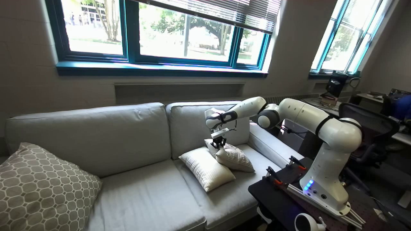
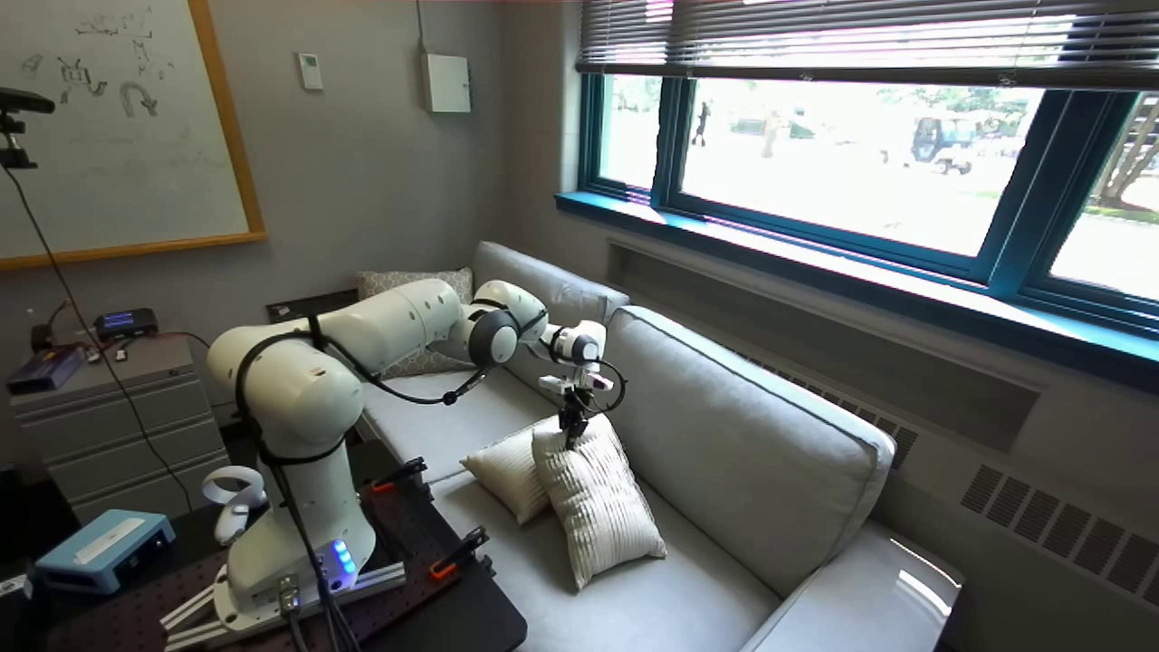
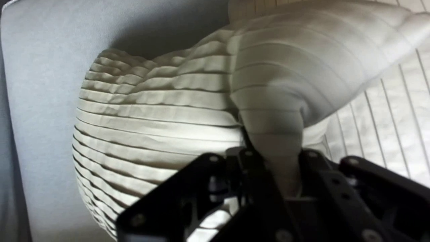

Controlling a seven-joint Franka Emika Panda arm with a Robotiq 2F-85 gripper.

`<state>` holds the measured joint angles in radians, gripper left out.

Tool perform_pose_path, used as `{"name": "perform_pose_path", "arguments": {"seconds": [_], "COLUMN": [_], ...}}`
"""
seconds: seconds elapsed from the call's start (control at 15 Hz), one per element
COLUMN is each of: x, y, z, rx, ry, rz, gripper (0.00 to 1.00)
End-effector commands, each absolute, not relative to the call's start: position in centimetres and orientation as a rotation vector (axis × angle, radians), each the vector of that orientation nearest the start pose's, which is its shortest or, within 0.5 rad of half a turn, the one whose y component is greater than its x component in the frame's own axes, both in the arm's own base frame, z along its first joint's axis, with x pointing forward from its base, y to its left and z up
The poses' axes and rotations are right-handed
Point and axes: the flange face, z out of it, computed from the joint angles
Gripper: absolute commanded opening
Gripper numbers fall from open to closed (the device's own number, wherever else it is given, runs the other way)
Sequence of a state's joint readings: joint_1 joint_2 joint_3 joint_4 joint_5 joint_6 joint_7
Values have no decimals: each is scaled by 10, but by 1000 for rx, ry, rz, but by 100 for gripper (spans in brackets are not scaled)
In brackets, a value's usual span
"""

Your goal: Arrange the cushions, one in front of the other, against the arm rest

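Observation:
Two cream-white pleated cushions lie together on the sofa seat. My gripper [image 3: 277, 158] points down and is shut on a pinched fold of the nearer-to-arm-rest cushion [image 2: 602, 516]; the fold rises between the black fingers in the wrist view. That held cushion [image 3: 151, 117] is creased around the grip and partly overlaps its neighbour. The second cushion [image 1: 207, 168] rests on the seat, on the side away from the arm rest, and its striped face shows at the right of the wrist view. The padded arm rest [image 1: 273, 144] stands apart from both, with bare seat between.
The sofa's back cushion [image 2: 742, 435] rises close behind the gripper. A large patterned cushion [image 1: 48, 186] sits at the sofa's far end. Along the seat's front runs the black table [image 1: 266, 189] carrying the robot base, with clamps [image 2: 457, 552] at its edge.

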<state>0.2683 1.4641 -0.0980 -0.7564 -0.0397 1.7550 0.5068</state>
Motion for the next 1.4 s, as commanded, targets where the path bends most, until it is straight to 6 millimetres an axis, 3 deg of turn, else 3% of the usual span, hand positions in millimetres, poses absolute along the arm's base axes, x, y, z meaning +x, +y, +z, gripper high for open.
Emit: {"name": "perform_pose_path", "arguments": {"seconds": [0.0, 0.27, 0.53, 0.87, 1.13, 1.33], "x": [722, 769, 795, 797, 790, 774], "y": [126, 78, -8, -107, -157, -194], "z": [17, 94, 147, 174, 189, 186], "rx": [-3312, -3212, -3062, -2834, -2671, -2558], "ry": [586, 783, 973, 1213, 1340, 1445], "rz": [531, 257, 48, -63, -206, -312], "gripper": [0, 2, 3, 3, 3, 3]}}
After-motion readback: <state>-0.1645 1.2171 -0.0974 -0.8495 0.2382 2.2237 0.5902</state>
